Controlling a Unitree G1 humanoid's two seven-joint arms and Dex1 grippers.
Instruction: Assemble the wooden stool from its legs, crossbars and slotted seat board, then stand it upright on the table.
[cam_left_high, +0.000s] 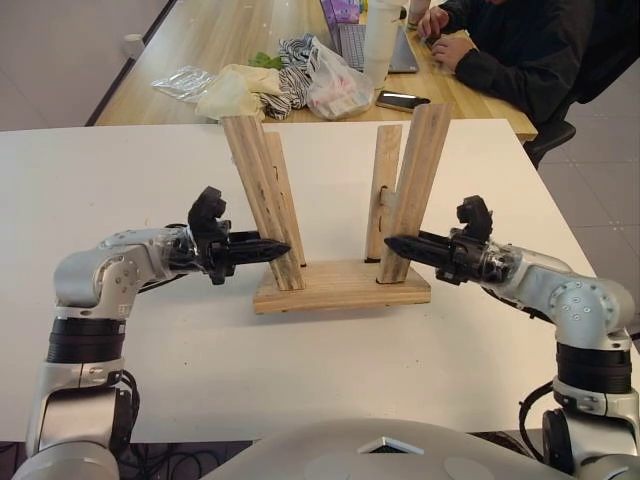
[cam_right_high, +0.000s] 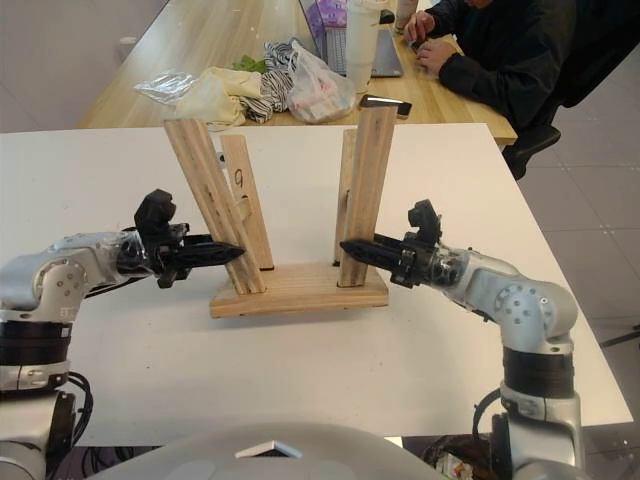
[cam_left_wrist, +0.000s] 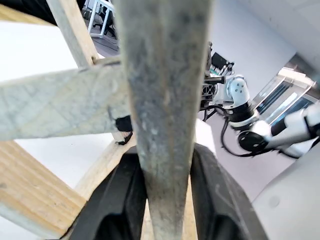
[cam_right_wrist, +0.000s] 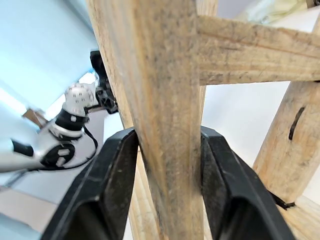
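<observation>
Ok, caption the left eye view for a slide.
Left end effector and right end effector clamp opposite sides of the inverted wooden stool above the white table.

- Seat board: pale bare wood, unvarnished and matt.
- Left front leg and right front leg: the same raw timber, rough-sawn, with streaky grain and small dark marks.
- Crossbar: coarse, fibrous wood, unpainted.
- Left gripper and right gripper: black plastic, smooth, with a faint sheen.
- Table: white, smooth, matt.
- Rear table: light wood planks, slightly glossy.
- Bags: thin, crinkled plastic, shiny.
- Striped cloth: soft fabric.
</observation>
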